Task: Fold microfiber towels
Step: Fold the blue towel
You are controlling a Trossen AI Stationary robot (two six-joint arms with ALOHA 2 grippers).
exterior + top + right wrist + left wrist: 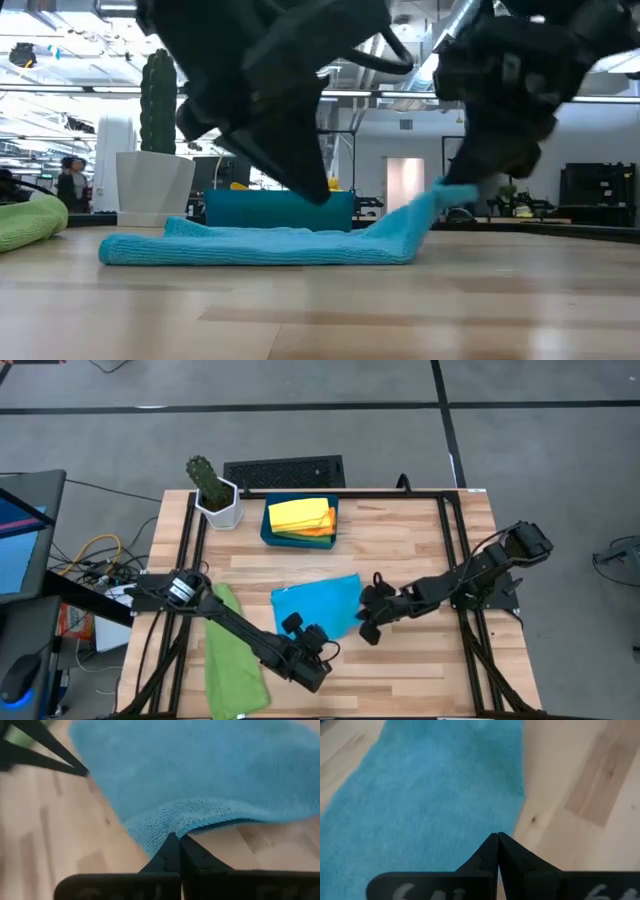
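At the middle of the table [420, 540] we see the blue towel [318, 607] lying flat, with our right gripper [366, 628] at its four o'clock edge, jaws pinched tight on the hem and lifting that corner off the wood. Our left gripper [318, 652] sits at the towel's six o'clock edge, jaws closed with nothing between them. A green towel [232, 655] lies at nine o'clock of the blue one, and the yellow towel [298, 513] rests on an orange towel [322, 528] in the tray [268, 530] at twelve o'clock.
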